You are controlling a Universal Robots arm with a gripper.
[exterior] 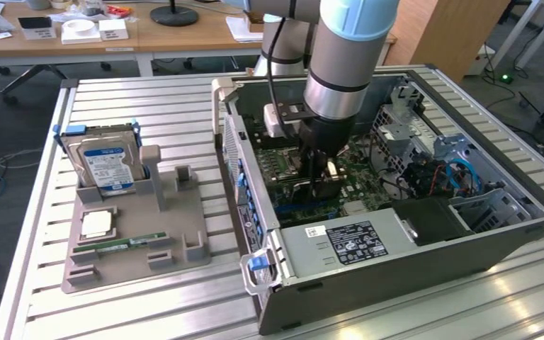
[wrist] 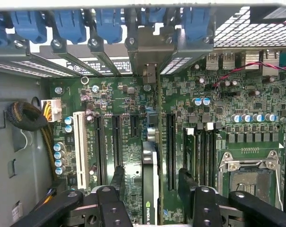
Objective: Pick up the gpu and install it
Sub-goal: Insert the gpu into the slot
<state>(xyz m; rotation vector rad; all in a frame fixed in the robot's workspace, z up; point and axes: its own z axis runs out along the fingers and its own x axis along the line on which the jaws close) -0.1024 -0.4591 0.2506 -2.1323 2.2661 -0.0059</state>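
The gpu (wrist: 150, 189) stands on edge in a slot of the green motherboard (wrist: 129, 101), with its silver bracket (wrist: 150, 47) up against the case's rear slots. My gripper (wrist: 151, 182) straddles the card and is open. Its black fingers (wrist: 118, 177) are one on each side of the card, with a gap between each finger and the card. In the exterior view the gripper (exterior: 321, 173) reaches down into the open computer case (exterior: 348, 244) over the motherboard.
Beside the case, on the exterior view's left, a grey holder (exterior: 135, 241) carries a hard drive (exterior: 107, 163), a processor chip (exterior: 97, 225) and a green memory stick (exterior: 121, 244). Blue slot clips (wrist: 110, 23) line the case's rear. A cable bundle (wrist: 24, 116) lies by the board.
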